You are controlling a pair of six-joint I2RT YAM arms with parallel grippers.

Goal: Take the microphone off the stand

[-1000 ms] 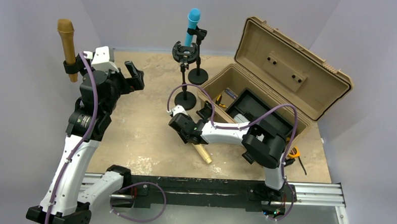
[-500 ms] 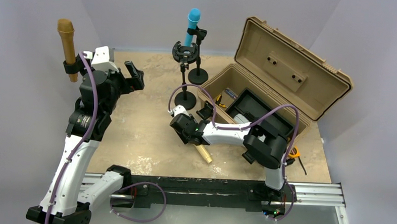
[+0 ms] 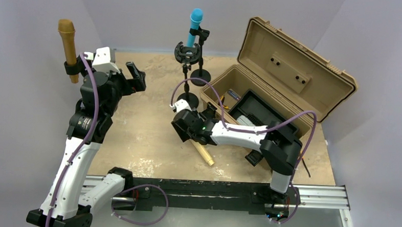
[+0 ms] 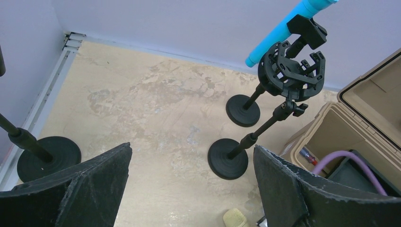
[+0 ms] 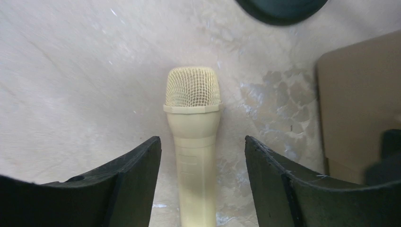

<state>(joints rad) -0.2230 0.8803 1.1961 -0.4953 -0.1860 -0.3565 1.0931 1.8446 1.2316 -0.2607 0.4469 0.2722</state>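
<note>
A cream microphone [image 3: 205, 154] lies flat on the table, its mesh head pointing toward the stands; it also shows in the right wrist view [image 5: 194, 123] and the left wrist view [image 4: 235, 218]. My right gripper [image 5: 202, 139] is open, low over it, one finger on each side of its body without touching. A blue microphone [image 3: 194, 26] sits clipped in the rear stand [image 3: 200, 76]. A brown microphone [image 3: 69, 46] is clipped in a stand at the far left. The shock-mount stand [image 3: 186, 52] is empty. My left gripper [image 3: 136, 75] is open and empty, raised above the table.
An open tan toolbox [image 3: 293, 61] stands at the right, its near corner close to my right wrist. The empty stand's round base [image 3: 187, 101] sits just beyond the cream microphone's head. The left stand's base [image 4: 47, 156] is by the left wall.
My right wrist has shifted a little away from the near edge, toward the stands, and its elbow has swung right. The cream microphone stays on the table. The left arm has not moved.
</note>
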